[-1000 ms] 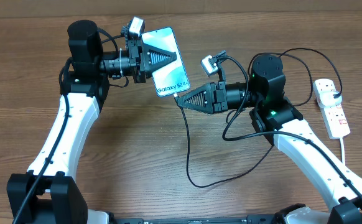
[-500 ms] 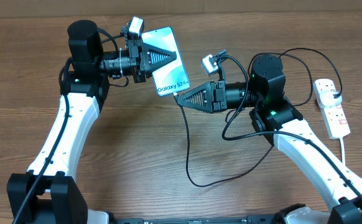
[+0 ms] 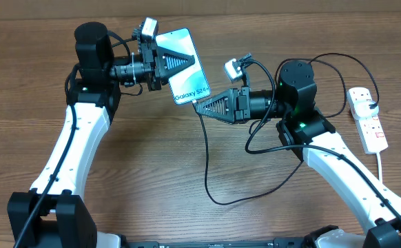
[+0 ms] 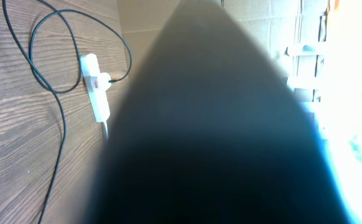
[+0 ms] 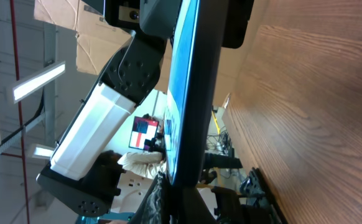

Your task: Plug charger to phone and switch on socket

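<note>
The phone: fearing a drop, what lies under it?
Wooden table shows below the phone, held aloft by the left hand. Overhead, the spot directly beneath is covered.

Blue-screened phone (image 3: 184,65) aloft; black charger (image 3: 209,165) looping below; white socket (image 3: 367,120) well apart.

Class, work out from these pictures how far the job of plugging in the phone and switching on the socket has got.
Done: the left gripper holds the phone raised, and the right gripper grips the charger near its tip. In hand: the tip is at the phone's lower edge; whether it is seated cannot be seen. To do: the socket switch, which no gripper is near.
</note>
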